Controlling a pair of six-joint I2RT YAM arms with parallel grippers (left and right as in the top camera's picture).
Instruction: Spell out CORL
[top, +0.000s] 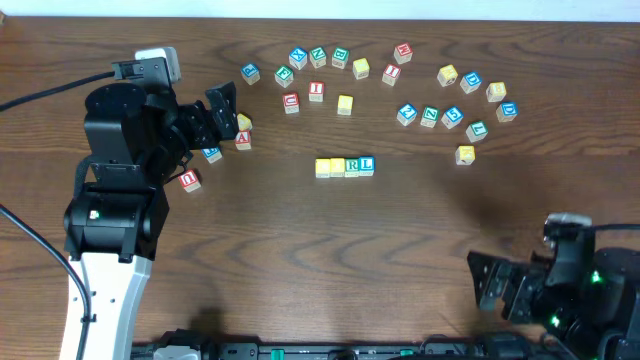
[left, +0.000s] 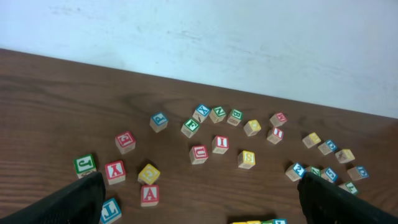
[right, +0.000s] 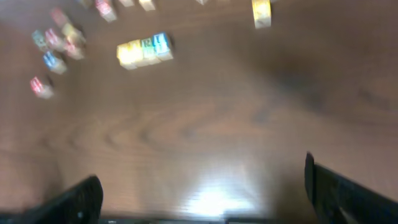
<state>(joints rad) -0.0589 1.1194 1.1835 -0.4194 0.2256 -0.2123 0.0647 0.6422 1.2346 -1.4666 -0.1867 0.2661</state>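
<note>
The left gripper (top: 222, 112) has its fingers (left: 74, 202) spread wide with nothing between them. It reaches out from a bent arm at the left side of the table (top: 300, 250) and points toward the right, over a small cluster of loose cubes, just beside a yellow cube (top: 243, 122) and a red A cube (top: 243, 139). The right gripper (top: 488, 283) is also wide open and empty, held high at the near right corner, its wrist view blurred. The row of four cubes (top: 344, 167) lies in the middle of the table, touching side by side: two yellow ones on the left, then the green R (top: 352, 166) and the blue L (top: 367, 165). It sits well apart from both grippers. More lettered cubes (top: 316, 58) lie scattered along the far side.
</note>
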